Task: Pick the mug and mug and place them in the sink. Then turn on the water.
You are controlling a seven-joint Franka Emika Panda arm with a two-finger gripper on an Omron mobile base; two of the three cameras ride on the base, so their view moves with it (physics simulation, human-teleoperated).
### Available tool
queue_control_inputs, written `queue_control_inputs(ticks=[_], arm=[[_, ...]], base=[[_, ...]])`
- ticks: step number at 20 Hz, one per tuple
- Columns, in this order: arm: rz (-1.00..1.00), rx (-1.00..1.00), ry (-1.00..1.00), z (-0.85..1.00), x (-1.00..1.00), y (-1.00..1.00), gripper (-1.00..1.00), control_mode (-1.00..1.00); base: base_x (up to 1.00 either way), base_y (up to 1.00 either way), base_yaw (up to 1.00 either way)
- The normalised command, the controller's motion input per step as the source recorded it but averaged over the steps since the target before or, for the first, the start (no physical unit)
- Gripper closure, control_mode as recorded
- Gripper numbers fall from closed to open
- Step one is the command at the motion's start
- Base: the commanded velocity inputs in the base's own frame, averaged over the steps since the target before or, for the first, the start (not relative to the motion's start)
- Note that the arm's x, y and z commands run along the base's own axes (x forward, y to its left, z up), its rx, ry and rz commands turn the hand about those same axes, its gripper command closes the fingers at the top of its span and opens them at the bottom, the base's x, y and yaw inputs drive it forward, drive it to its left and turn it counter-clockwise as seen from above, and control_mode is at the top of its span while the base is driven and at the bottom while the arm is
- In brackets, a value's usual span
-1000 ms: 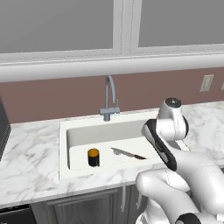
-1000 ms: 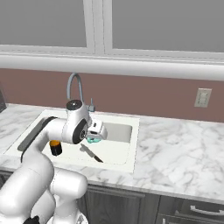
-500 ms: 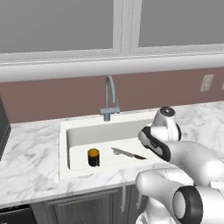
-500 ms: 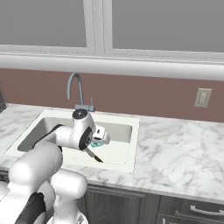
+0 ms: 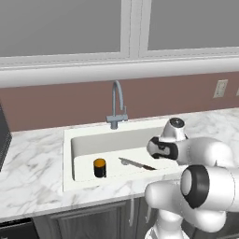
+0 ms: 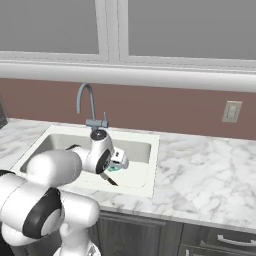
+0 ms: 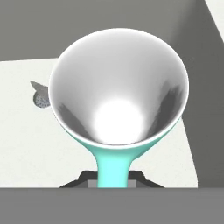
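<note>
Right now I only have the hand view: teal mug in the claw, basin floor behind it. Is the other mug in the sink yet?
Observer: Yes. The black mug stands upright on the sink floor, towards the front left.
Operator: Anything else in there?
Observer: A knife lies flat to the right of it, apart from it, seemingly near where the claw holds the teal mug.
Operator: Water running?
Observer: No stream at the faucet.

Kitchen backdrop, rendered scene.
Grey-paned window (image 5: 126, 23) across frame top; brown wall (image 5: 56, 105) below; white outlet (image 6: 231, 111) at right; dark cabinets (image 6: 150, 235) along bottom.
</note>
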Motion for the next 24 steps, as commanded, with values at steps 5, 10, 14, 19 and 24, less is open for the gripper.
queue_control_inputs(ticks=[5, 10, 14, 19, 24], arm=[[0.0, 0.0, 0.0, -0.41, 0.19, 0.0, 1.0, -1.0], [0.0, 0.0, 0.0, -0.35, 0.15, 0.0, 1.0, -1.0], [0.0, 0.0, 0.0, -0.29, 0.13, 0.0, 1.0, -1.0], [-0.01, 0.0, 0.0, -0.24, 0.26, 0.0, 1.0, -1.0], [-0.01, 0.0, 0.0, -0.22, 0.37, 0.0, 1.0, -1.0]], base=[[0.0, 0.0, 0.0], [0.0, 0.0, 0.0], [0.0, 0.0, 0.0], [0.0, 0.0, 0.0], [0.0, 0.0, 0.0]])
